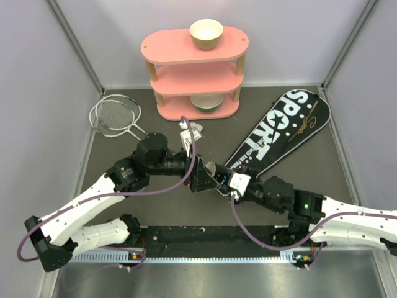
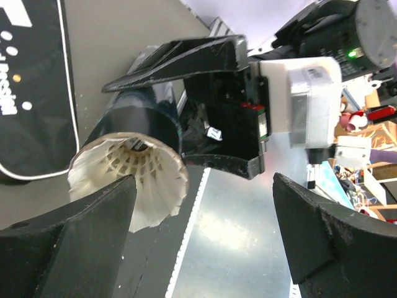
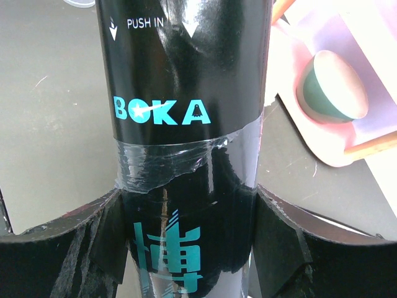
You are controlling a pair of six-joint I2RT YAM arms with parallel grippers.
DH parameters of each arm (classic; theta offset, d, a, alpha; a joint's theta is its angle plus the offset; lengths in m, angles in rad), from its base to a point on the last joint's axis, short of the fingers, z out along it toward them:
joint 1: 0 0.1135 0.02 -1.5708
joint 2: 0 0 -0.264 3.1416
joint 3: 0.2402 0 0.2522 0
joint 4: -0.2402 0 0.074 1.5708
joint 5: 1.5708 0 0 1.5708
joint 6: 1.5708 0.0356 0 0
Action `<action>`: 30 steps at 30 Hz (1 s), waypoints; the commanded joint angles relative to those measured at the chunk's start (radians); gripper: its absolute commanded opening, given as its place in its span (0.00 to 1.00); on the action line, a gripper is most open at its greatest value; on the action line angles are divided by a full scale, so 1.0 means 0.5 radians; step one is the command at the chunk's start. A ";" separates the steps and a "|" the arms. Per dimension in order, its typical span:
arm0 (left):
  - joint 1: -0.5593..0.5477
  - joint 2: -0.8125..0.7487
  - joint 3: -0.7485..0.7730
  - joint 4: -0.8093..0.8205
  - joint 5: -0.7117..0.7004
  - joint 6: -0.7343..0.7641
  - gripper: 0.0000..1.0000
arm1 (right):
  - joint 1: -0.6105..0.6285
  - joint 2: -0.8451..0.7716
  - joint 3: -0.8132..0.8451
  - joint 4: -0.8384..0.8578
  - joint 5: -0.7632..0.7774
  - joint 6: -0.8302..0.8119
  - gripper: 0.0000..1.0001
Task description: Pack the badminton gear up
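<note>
We see right gripper (image 3: 189,233) clamped on tube (image 3: 186,93) mid-table, left gripper (image 2: 203,186) spread wide at tube mouth, holding nothing, shuttlecock (image 2: 149,186) seated in mouth with skirt sticking out, bag (image 1: 282,127) flat at 2 o'clock, rackets (image 1: 115,117) at 10 o'clock.

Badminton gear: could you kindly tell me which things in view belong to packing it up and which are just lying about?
Belongs to the job:
- two rackets
- SPORT bag
- black tube
- shuttlecock in the tube's mouth

Just lying about:
- pink shelf
- two bowls on the shelf
</note>
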 commanded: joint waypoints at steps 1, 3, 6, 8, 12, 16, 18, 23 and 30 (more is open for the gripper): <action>-0.005 -0.046 0.070 -0.135 -0.138 0.118 0.92 | 0.024 -0.005 0.025 0.155 -0.020 0.004 0.00; -0.005 -0.110 0.073 -0.135 -0.239 0.112 0.86 | 0.024 -0.011 0.013 0.161 -0.026 0.026 0.00; -0.005 -0.172 0.067 -0.162 -0.420 0.094 0.71 | 0.021 -0.038 -0.021 0.195 -0.038 0.035 0.00; -0.002 -0.193 0.079 -0.242 -0.555 0.090 0.62 | 0.024 -0.038 -0.018 0.189 -0.048 0.035 0.00; -0.002 -0.291 0.076 -0.239 -0.635 0.069 0.58 | 0.021 -0.038 0.007 0.170 -0.051 0.032 0.00; -0.002 -0.221 0.186 -0.331 -0.737 0.047 0.30 | 0.021 -0.045 0.028 0.176 -0.060 0.014 0.00; -0.002 -0.071 0.242 -0.408 -0.712 0.051 0.18 | 0.024 -0.041 0.028 0.189 -0.078 0.011 0.00; -0.002 0.214 0.269 -0.338 -0.522 0.008 0.00 | 0.024 -0.035 0.004 0.271 -0.097 -0.020 0.00; -0.039 0.408 0.132 0.079 -0.200 -0.158 0.00 | 0.024 -0.035 -0.021 0.327 -0.088 -0.035 0.00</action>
